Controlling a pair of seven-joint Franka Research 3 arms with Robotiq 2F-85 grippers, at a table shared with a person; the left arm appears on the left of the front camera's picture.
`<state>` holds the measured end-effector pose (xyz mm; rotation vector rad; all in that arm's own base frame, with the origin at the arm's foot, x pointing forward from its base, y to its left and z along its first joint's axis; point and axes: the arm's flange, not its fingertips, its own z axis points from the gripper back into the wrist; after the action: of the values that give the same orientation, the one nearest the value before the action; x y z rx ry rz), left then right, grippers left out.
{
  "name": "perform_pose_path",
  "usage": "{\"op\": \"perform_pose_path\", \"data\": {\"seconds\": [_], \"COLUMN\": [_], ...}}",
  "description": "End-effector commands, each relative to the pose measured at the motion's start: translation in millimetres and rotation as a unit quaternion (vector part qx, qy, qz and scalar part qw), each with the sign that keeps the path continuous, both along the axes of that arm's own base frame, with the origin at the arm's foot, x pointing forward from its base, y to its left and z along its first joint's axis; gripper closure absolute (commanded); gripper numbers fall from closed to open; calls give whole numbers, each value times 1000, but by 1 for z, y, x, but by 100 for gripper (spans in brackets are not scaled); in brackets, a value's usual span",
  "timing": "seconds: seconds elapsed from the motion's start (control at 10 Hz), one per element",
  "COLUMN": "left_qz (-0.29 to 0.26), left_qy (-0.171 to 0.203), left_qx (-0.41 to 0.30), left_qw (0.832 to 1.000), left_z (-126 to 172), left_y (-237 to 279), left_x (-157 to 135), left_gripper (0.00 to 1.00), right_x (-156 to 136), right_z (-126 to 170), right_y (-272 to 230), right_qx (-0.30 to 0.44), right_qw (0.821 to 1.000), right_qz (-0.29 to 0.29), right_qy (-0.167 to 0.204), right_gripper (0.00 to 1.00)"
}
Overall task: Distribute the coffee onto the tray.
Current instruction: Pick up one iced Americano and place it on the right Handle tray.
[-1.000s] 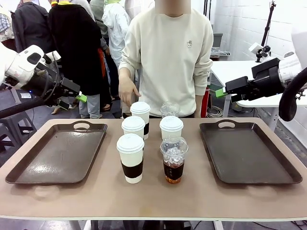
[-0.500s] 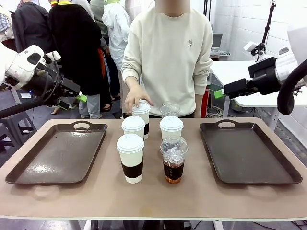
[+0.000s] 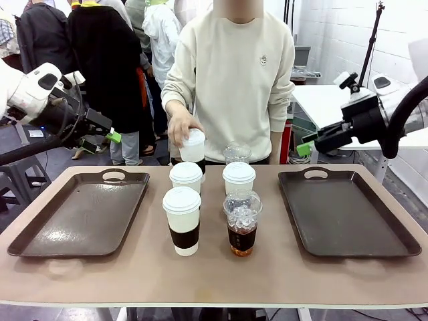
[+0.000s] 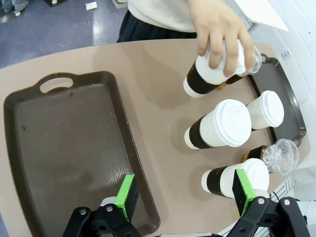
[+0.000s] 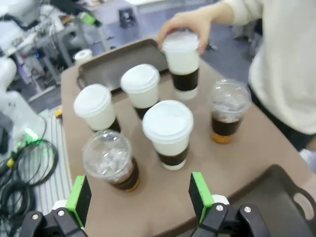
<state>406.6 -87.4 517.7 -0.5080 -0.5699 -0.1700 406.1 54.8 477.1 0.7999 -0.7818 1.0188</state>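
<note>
Six coffee cups stand mid-table between two dark trays. A person's hand (image 3: 179,127) holds the rear white sleeved cup (image 3: 192,146) lifted off the table; it shows tilted under the hand in the left wrist view (image 4: 210,74) and upright in the right wrist view (image 5: 182,61). Three more white cups (image 3: 182,219) (image 3: 186,177) (image 3: 239,177) and two iced coffees (image 3: 242,224) (image 3: 237,152) rest on the table. My left gripper (image 3: 110,138) (image 4: 185,193) hovers open above the left tray (image 3: 80,214). My right gripper (image 3: 305,145) (image 5: 139,196) hangs open above the right tray (image 3: 348,214).
Both trays (image 4: 64,148) (image 5: 269,197) hold nothing. The person in a cream sweater (image 3: 234,73) stands at the far edge. Other people stand behind at the left. A white table (image 3: 321,100) lies behind at the right, and cables (image 5: 19,168) trail on the floor.
The person's hand came down on the rear white cup, gripped it and lifted it off the table. My right gripper dipped slightly lower. The left arm stayed still.
</note>
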Motion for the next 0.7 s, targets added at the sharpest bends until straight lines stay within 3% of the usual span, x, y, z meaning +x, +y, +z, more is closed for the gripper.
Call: {"op": "perform_pose_path", "data": {"seconds": [0.0, 0.2, 0.3, 0.6], "left_qz": [1, 1, 1, 1], "left_qy": [4, 4, 4, 4], "left_qx": [-11, -11, -11, -11], "left_qw": [1000, 1000, 1000, 1000], "left_z": [-1, -1, -1, -1], "left_y": [0, 0, 0, 0], "left_x": [1, 1, 1, 1], "left_gripper": [0, 0, 0, 0], "right_x": [7, 5, 7, -2], "right_z": [-6, -13, -9, -14], "right_y": [-9, -7, -7, -7], "right_qx": [-26, -45, -51, -33], "right_qw": [998, 995, 997, 997], "right_qz": [45, 64, 47, 55], "right_qy": [-22, -55, -34, -31], "right_gripper": [0, 0, 0, 0]}}
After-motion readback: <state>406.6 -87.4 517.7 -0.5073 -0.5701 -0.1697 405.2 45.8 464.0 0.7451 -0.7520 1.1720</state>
